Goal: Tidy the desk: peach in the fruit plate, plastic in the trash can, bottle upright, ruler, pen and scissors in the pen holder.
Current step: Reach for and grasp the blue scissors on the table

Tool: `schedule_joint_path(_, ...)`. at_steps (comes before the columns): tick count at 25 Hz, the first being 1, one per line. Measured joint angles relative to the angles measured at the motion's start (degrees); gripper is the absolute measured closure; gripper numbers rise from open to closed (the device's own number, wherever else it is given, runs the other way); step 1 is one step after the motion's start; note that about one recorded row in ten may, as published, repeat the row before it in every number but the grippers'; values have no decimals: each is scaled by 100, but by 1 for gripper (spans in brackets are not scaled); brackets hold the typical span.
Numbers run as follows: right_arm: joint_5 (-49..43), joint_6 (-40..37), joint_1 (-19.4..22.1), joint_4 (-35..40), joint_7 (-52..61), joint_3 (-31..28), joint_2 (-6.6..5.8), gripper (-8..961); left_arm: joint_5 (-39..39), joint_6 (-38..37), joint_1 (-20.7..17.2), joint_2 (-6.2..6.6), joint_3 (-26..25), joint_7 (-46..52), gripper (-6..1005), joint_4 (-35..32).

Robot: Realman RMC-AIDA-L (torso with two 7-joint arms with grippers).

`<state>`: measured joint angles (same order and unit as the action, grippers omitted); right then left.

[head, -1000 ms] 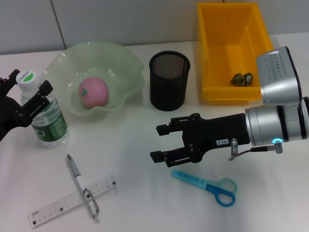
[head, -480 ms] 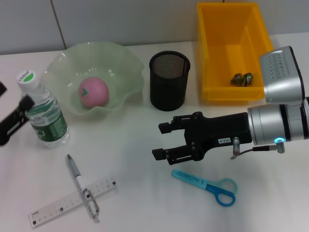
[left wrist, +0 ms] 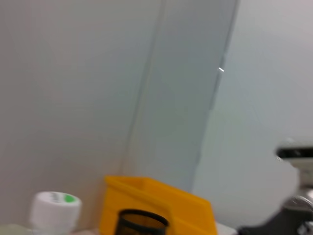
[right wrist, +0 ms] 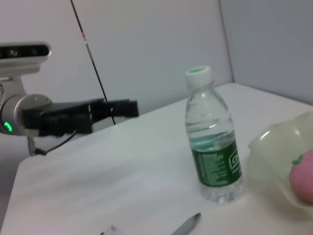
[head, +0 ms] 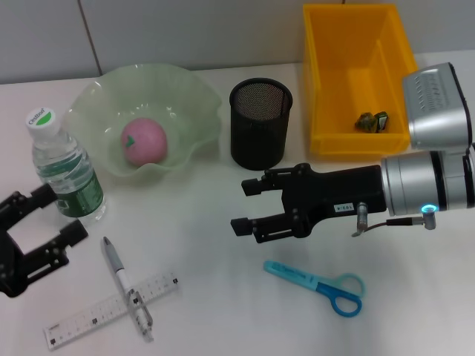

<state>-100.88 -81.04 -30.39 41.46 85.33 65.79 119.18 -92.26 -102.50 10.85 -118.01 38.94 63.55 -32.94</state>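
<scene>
Standing bottle (head: pixel 65 169) just beyond left claw (head: pixel 46 222), gaping, empty; right claw (head: pixel 248 205) likewise.

Very little could be read from where I stood. The clear plastic water bottle (head: pixel 65 174) with the white cap carried a green wrap label (right wrist: pixel 218 164) with white lettering, too small to spell out, and a green mark with tiny print sat on top of its cap (head: pixel 41 118). The clear plastic ruler (head: pixel 110 301) bore a printed scale, its figures illegible. A small white sticker (head: pixel 342 208) on the black right gripper (head: pixel 251 204) held dark characters I could not make out. The scissors' light-blue blade cover also carried small writing.
</scene>
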Motion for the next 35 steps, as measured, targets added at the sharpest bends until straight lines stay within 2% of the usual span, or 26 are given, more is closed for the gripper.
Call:
schedule_joint_path(7,135,1,8,29,-1,-31,0,184,-755,-59,176,-13,0,165,183,-444)
schedule_joint_path(8,146,2,8,41,8,-31,0,184,-1058,-50,318,-10,0,223,183,-575)
schedule_joint_path(15,148,3,16,64,169,-31,-13,184,-1635,-65,610,-17,0,281,183,-825)
schedule_joint_path(16,148,3,16,64,169,-31,-13,184,-2002,-77,825,-22,13,282,182,-903)
schedule_joint_path(17,139,7,18,64,192,-31,-15,184,-2042,-77,858,-22,21,278,182,-908)
schedule_joint_path(22,-137,43,22,193,637,-13,-48,184,-2315,-15,1091,-22,400,32,182,-926)
schedule_joint_path(25,-499,-16,59,721,1269,93,-37,184,-2322,163,1176,-29,574,-110,181,-915)
schedule_joint_path(27,-903,-116,104,1390,2013,336,-23,185,-2326,200,1191,-29,578,-133,181,-901)
schedule_joint_path(29,-1626,-331,90,2389,3239,772,-20,185,-2348,241,1217,-30,588,-162,181,-879)
schedule_joint_path(31,-1860,-432,59,2673,3622,902,-19,185,-2374,252,1227,-33,607,-177,181,-876)
schedule_joint_path(33,-2462,-857,-204,3393,4669,1180,-18,185,-2385,291,1235,-39,645,-177,180,-873)
schedule_joint_path(35,-2653,-1059,-361,3504,4996,1214,-18,185,-2385,316,1237,-39,645,-172,180,-871)
